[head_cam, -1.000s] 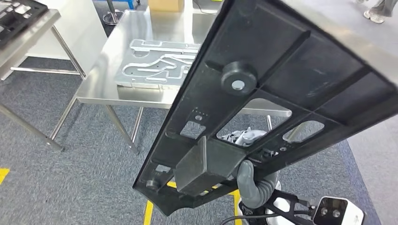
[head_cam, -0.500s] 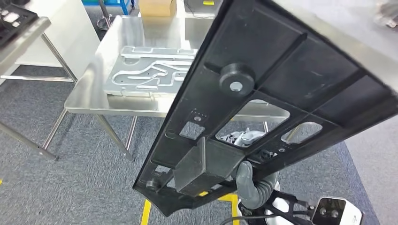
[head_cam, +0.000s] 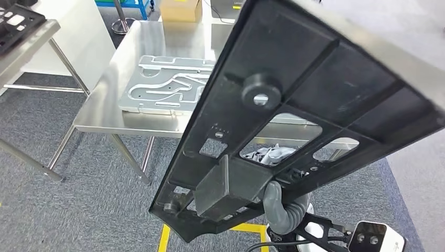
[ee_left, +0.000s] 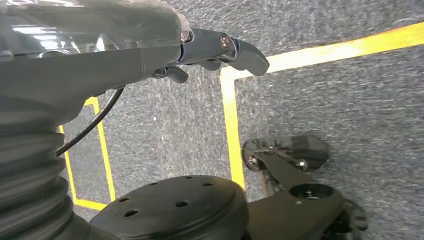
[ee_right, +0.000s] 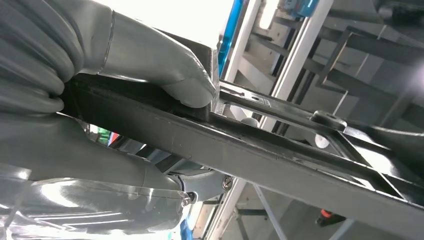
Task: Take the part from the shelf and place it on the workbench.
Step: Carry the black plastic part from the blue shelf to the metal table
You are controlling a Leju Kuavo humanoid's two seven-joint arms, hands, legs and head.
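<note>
Part [head_cam: 315,79]: large black ribbed frame, tilted, running from lower centre to upper right of the head view; round boss on its face near frame centre; several cut-out openings along its lower half; rectangular block at its lower end.
Right hand [ee_right: 100,100]: grasping the part at its lower end; thick grey thumb [ee_right: 170,70] pressed on one face, rest of the hand under the opposite face, seen in the right wrist view. In the head view, thumb [head_cam: 274,202] visible just right of the block, lower centre.
Left hand [ee_left: 165,47]: fingers [ee_left: 235,50] dark, curled in, nothing held; upper left of the left wrist view, above grey carpet.
Surface [head_cam: 152,37]: stainless steel, on thin metal legs, upper left to centre of the head view, partly hidden behind the part.
Fixture plate [head_cam: 168,86]: silver, with milled channels, lying flat on the surface, left of the part in the frame.
Cardboard box [head_cam: 181,9]: top centre-left of the head view, beyond the surface.
Floor [head_cam: 78,210]: grey carpet; yellow tape lines [ee_left: 230,125] marked on it.
Part location: off the surface, held in the air in front of the head camera, well apart from the fixture plate.
</note>
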